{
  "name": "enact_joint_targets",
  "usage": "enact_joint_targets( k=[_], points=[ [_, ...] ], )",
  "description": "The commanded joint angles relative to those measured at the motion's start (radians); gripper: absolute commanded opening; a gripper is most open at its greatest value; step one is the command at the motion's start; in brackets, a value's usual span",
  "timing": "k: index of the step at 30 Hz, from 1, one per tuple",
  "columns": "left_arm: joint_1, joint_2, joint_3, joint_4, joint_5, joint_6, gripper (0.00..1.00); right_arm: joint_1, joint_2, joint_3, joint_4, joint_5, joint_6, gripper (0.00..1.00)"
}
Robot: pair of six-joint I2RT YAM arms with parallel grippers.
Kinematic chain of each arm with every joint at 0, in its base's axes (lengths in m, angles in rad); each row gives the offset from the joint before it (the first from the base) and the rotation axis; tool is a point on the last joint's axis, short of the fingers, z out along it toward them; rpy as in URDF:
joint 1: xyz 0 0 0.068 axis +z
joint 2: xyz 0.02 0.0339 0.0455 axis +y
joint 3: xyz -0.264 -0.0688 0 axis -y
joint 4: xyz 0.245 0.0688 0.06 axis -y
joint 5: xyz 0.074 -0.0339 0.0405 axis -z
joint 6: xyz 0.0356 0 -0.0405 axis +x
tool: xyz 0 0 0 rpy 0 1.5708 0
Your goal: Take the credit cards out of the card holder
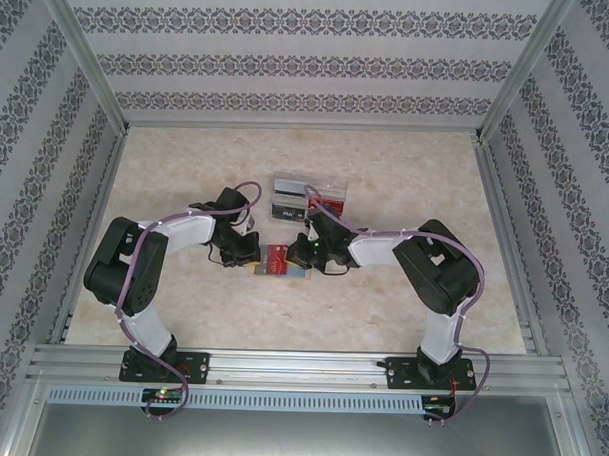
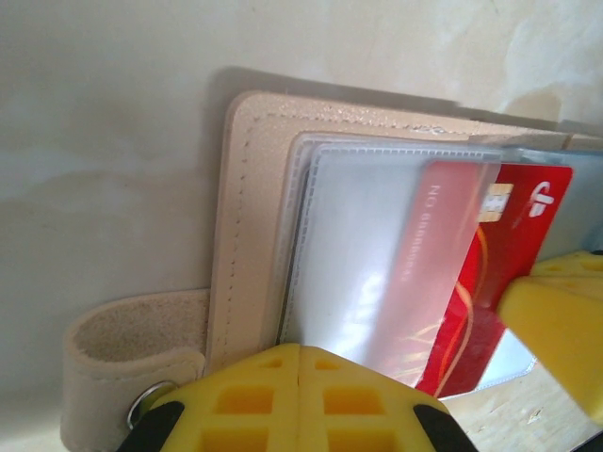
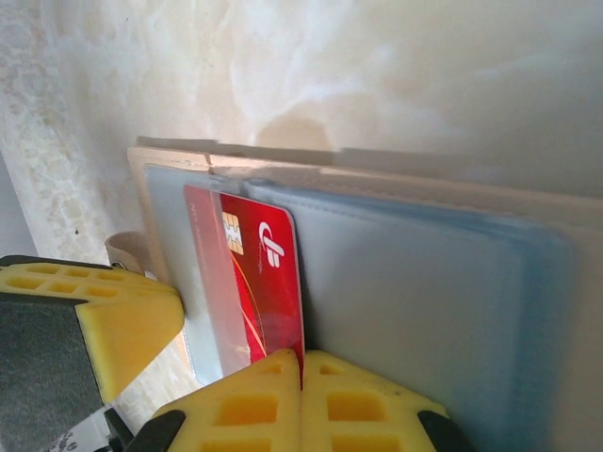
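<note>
The card holder lies open on the table between my two grippers, tan outside and grey-blue inside. A red credit card sticks partway out of a clear sleeve. My left gripper is shut, its tips pinching the edge of the holder's clear sleeves. On the other side my right gripper is shut on the lower edge of the red card. In the top view the left gripper and right gripper flank the holder closely.
A clear plastic tray stands just behind the holder. The holder's tan strap with a metal snap lies to the left of my left fingers. Patterned walls and metal rails enclose the marbled table.
</note>
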Motion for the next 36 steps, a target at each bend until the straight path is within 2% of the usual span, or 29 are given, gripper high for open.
enact_joint_targets(
  k=[1, 11, 16, 19, 22, 27, 29, 30, 32, 36],
  points=[
    [-0.015, 0.031, -0.011, -0.072, -0.043, 0.008, 0.0, -0.031, -0.039, -0.039, -0.045, 0.03, -0.037, 0.02],
    [-0.014, 0.027, 0.008, -0.085, -0.038, 0.014, 0.0, -0.07, -0.154, -0.076, -0.083, 0.014, -0.106, 0.0],
    [-0.014, 0.003, 0.035, -0.105, -0.039, 0.013, 0.0, -0.095, -0.24, -0.049, -0.184, 0.02, -0.192, 0.0],
    [-0.014, -0.027, 0.058, -0.114, -0.031, 0.011, 0.02, -0.112, -0.292, 0.013, -0.308, 0.029, -0.292, 0.0],
    [-0.014, -0.066, 0.084, -0.117, -0.029, 0.004, 0.08, -0.121, -0.332, 0.097, -0.446, 0.062, -0.432, 0.0],
    [-0.015, -0.146, 0.122, -0.125, -0.064, -0.008, 0.18, -0.126, -0.334, 0.297, -0.695, 0.17, -0.688, 0.0],
    [-0.014, -0.184, 0.13, -0.12, -0.083, -0.012, 0.25, -0.126, -0.32, 0.373, -0.773, 0.203, -0.819, 0.0],
    [-0.014, -0.205, 0.133, -0.115, -0.094, -0.012, 0.31, -0.125, -0.314, 0.406, -0.801, 0.228, -0.881, 0.0],
    [-0.014, -0.249, 0.131, -0.102, -0.126, -0.014, 0.58, -0.125, -0.305, 0.446, -0.828, 0.27, -0.99, 0.0],
    [-0.015, -0.365, 0.094, -0.065, -0.258, -0.045, 0.97, -0.122, -0.296, 0.491, -0.828, 0.358, -1.202, 0.0]
  ],
)
